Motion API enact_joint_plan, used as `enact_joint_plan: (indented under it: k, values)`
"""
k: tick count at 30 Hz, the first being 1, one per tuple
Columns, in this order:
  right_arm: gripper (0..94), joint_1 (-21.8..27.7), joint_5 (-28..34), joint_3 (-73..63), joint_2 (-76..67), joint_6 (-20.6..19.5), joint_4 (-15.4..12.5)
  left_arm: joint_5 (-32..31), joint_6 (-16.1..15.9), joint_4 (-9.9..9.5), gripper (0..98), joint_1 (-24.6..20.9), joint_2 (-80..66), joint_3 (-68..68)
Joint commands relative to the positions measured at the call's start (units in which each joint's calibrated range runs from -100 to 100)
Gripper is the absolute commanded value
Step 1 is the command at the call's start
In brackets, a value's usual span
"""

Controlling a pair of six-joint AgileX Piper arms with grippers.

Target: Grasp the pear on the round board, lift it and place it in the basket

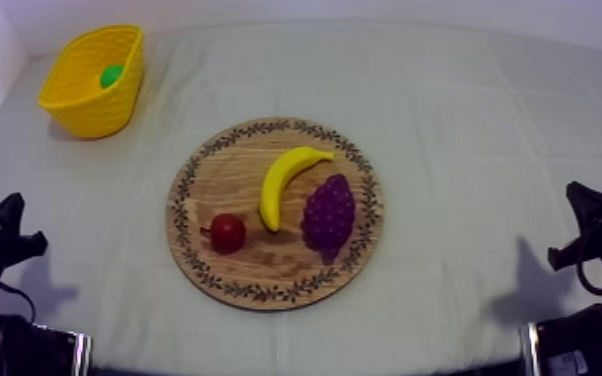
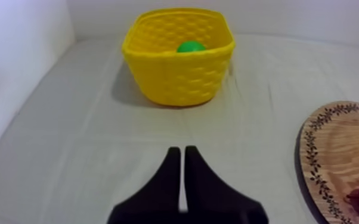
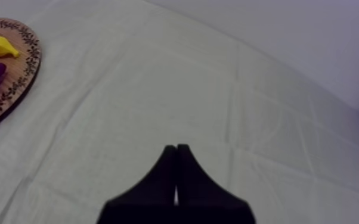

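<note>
Pear (image 2: 191,46) in yellow basket (image 2: 176,80); grapes (image 1: 329,215) on board (image 1: 257,282).

The table (image 1: 465,140) in front of me is covered by a grey-white cloth (image 1: 525,100) with soft creases. Two things rest directly on it. A yellow basket (image 1: 90,110) stands upright at the far corner on my left side. A round wooden board (image 1: 227,168) with a patterned rim lies flat near the middle, well apart from the basket, with bare cloth between them.
</note>
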Motion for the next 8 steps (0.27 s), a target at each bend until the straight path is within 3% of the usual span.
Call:
enact_joint_plan:
  k: [1, 8]
  values:
    - [0.4, 0.00, 0.02, -0.02, -0.03, 0.00, 0.00, -0.36, 10.74, -0.44, 0.1, -0.01, -0.03, 0.16]
    - [0.4, 0.00, 0.02, -0.02, -0.03, -0.01, 0.00, -0.69, 11.58, -0.75, 0.1, -0.06, -0.03, 0.29]
